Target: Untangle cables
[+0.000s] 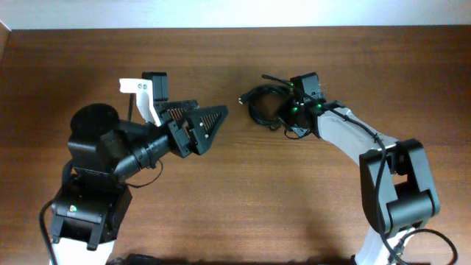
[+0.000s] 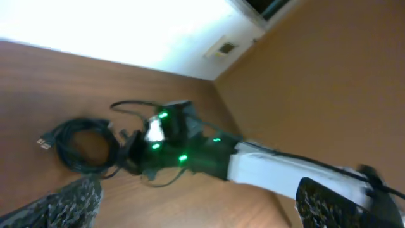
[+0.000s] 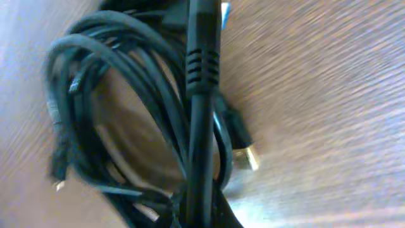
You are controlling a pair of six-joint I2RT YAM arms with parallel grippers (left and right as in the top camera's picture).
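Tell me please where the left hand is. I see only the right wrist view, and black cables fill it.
Observer: The left hand is apart from the cables, to their left in the overhead view, and it touches nothing.
Operator: Is it open?
Observer: Yes. The left wrist view shows its fingers spread wide, with nothing between them.
Operator: How do the cables lie as a whole?
Observer: They lie in one coil, with the right hand at its right side. That hand grips them.
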